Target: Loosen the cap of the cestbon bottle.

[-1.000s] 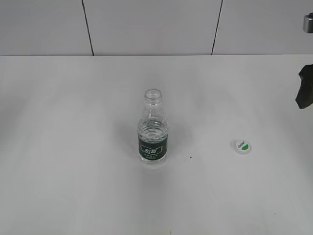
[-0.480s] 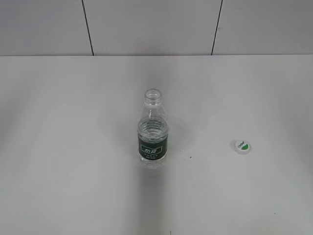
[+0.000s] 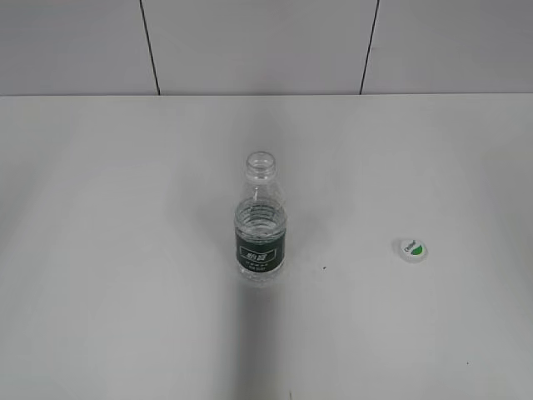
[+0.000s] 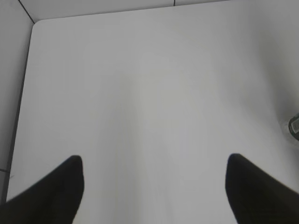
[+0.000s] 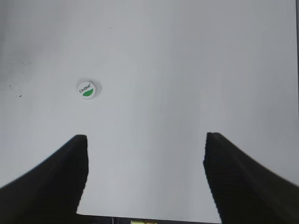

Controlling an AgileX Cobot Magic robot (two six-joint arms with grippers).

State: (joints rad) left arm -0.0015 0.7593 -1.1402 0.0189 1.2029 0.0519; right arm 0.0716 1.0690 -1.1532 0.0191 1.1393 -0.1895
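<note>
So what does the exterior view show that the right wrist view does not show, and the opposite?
Only the exterior view shows the small clear plastic bottle with the dark green label, standing upright with an open neck. Only the right wrist view shows the right hand, its two dark fingers spread wide with nothing between them. Both show the small round white cap with the green mark, lying alone on the white table, apart from the bottle.
</note>
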